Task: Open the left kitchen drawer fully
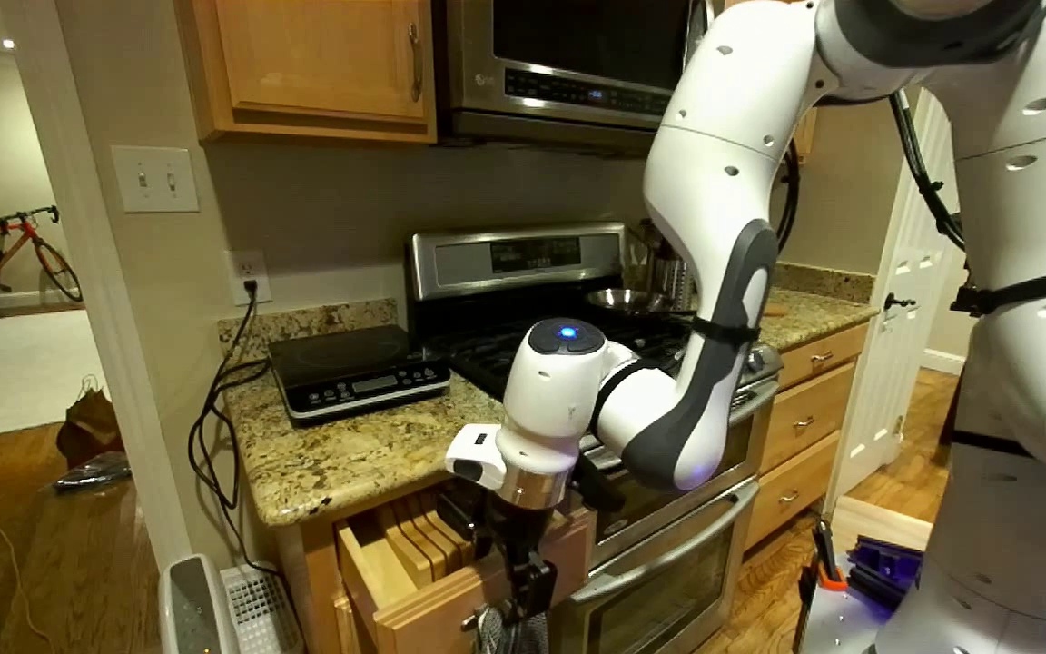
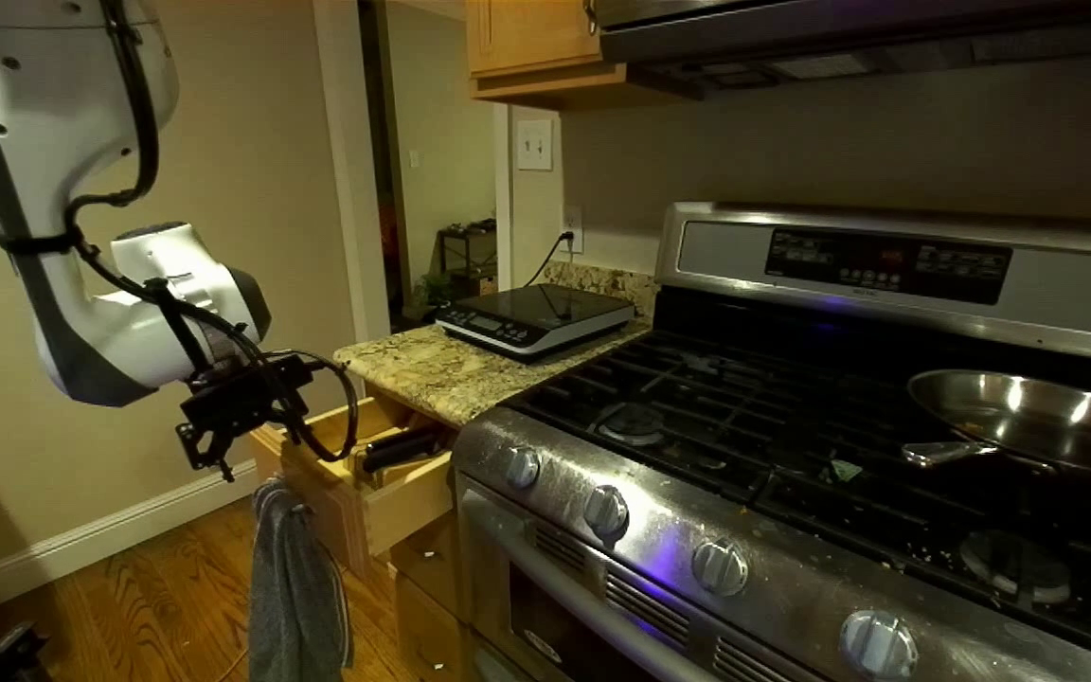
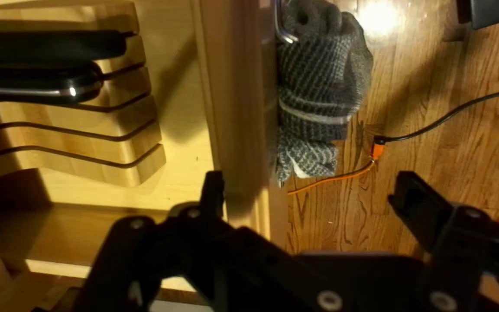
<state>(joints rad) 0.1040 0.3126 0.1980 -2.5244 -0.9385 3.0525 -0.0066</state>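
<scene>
Oak fronts the drawer point(image 2: 413, 507), which stands out from under the counter point(image 2: 413, 369), right at my jaws; whether it is fully out I cannot tell; its front panel point(image 3: 241, 108) lies in the gap of my gripper point(image 3: 309, 189) as the wrist view shows it, close by the inner finger point(image 3: 212, 193) and well apart from the outer finger point(image 3: 418, 199); the two are spread wide with nothing clamped between them, and I cannot tell whether the inner one touches the wood.

Past the inner finger, within the drawer, sits a slotted block point(image 3: 115, 138) of pale wood; two black handles point(image 3: 46, 45) lie over the side of it farther from my jaws, running out of the wrist view; bare drawer bottom point(image 3: 184, 147) shows between the block and the panel.

Past the panel's outer face, beyond my fingertips, a grey towel point(image 3: 323, 82) hangs from the metal pull point(image 3: 280, 31); well below my jaws a black cord point(image 3: 448, 115) joins an orange cord point(image 3: 349, 175) on the floor point(image 3: 340, 225).

Across the drawer from my jaws, a hotplate point(image 2: 536, 317) sits on the counter; well apart from me, the stove point(image 2: 659, 516) bears a pan point(image 2: 1028, 426), its inside glinting in an exterior view.
</scene>
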